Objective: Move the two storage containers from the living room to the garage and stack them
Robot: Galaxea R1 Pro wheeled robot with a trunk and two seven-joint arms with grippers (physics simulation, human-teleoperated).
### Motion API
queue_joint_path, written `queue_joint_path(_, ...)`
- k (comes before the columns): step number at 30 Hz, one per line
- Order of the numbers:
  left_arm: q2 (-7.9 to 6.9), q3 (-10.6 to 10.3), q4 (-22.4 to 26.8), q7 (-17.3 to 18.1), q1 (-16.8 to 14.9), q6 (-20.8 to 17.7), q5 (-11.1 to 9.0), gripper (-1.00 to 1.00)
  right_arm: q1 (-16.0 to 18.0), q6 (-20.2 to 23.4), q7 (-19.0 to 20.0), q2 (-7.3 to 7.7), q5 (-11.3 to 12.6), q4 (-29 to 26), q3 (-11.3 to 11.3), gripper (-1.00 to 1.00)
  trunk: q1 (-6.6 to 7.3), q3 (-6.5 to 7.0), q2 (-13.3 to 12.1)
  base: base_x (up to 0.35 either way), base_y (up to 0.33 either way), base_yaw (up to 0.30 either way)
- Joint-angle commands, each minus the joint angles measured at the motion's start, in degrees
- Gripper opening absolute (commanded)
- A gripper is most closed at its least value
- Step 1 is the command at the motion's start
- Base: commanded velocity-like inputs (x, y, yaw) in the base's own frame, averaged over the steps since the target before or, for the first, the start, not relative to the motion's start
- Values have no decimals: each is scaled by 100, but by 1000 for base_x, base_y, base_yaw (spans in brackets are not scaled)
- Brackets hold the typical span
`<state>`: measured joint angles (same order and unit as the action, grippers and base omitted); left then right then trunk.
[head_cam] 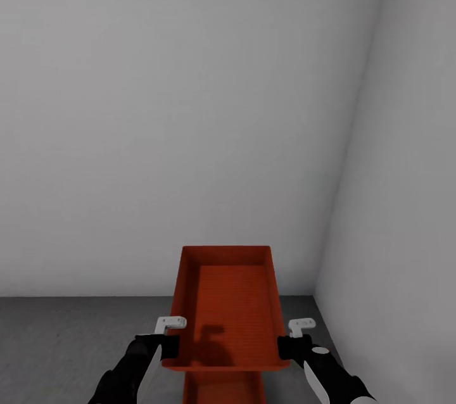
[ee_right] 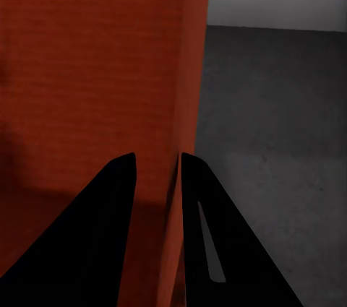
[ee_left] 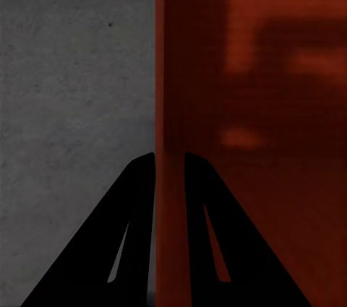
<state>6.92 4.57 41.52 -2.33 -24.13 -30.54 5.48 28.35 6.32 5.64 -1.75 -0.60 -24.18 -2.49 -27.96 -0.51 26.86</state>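
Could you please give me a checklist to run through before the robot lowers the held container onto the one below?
1. Left end effector pinching the upper container's side wall: ok, fingers straddle the wall.
2. Right end effector pinching the opposite wall: ok.
3. Lower container under the held one: ok, its near part shows just below.
4. Edges of the two containers lined up: cannot tell, most of the lower one is hidden.
5. In the garage: ok, grey concrete floor and pale walls.
6. Held container level: ok, looks even in the head view.
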Motion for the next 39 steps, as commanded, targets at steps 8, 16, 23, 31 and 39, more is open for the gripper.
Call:
queue_joint_path(8,74,-26,14,-13,-4,432,-99,-100,-5,36,16,-164,47,10,-164,-100,-2,-6,7,0,0,0)
queue_joint_path(16,66,-26,14,-13,-4,427,-99,-100,-5,38,16,-161,42,10,-164,-100,-2,-6,7,0,0,0)
queue_joint_path(23,68,-26,10,-13,-4,426,-99,-100,-5,38,16,-164,42,10,-164,-100,-156,-131,287,0,0,0)
queue_joint_path(31,71,-26,10,-13,-4,426,-99,-100,-5,40,16,-163,46,10,-164,-100,-332,-275,608,0,0,0)
queue_joint_path(39,64,-26,9,-13,-4,426,-99,-100,-5,42,16,-167,51,10,-164,-100,-507,-426,929,0,0,0)
